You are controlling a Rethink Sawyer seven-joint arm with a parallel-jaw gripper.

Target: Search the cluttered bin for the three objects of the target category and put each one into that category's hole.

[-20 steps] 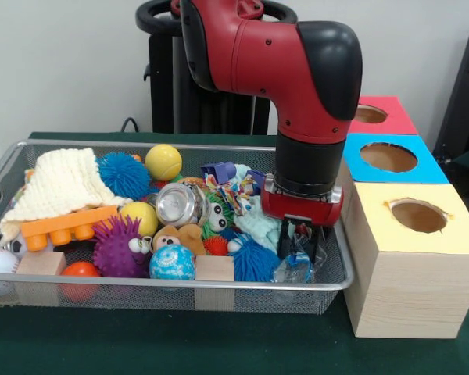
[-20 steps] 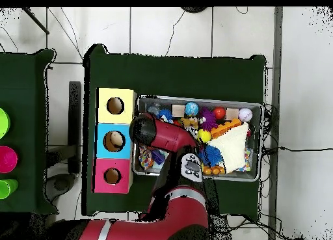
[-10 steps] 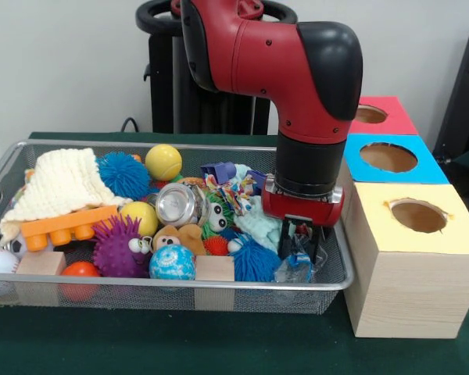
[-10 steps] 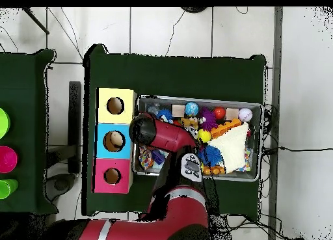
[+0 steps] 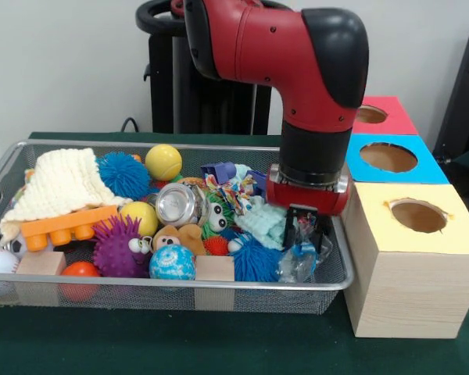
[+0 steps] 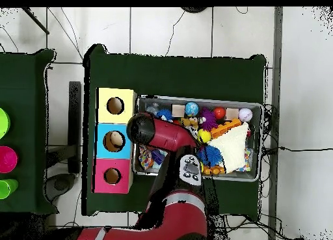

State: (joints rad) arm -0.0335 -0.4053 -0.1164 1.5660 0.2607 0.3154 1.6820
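where gripper point(image 5: 305, 229) grips clear wrapper point(image 5: 297, 262), bin point(image 5: 141, 287)

Two views, opposed

We face the arm point(image 5: 297, 70) closely across the bin point(image 5: 180, 291); overhead, we look down from afar; both share it.

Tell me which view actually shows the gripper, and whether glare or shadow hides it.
Front view: gripper shows at the bin's right end, dark but plain against clutter, fingers visibly apart; no glare there, only a shine on the silver can. Overhead view: the arm covers it completely.

Robot lab (pedestal arm point(image 5: 297, 62), sorting boxes point(image 5: 410, 258))
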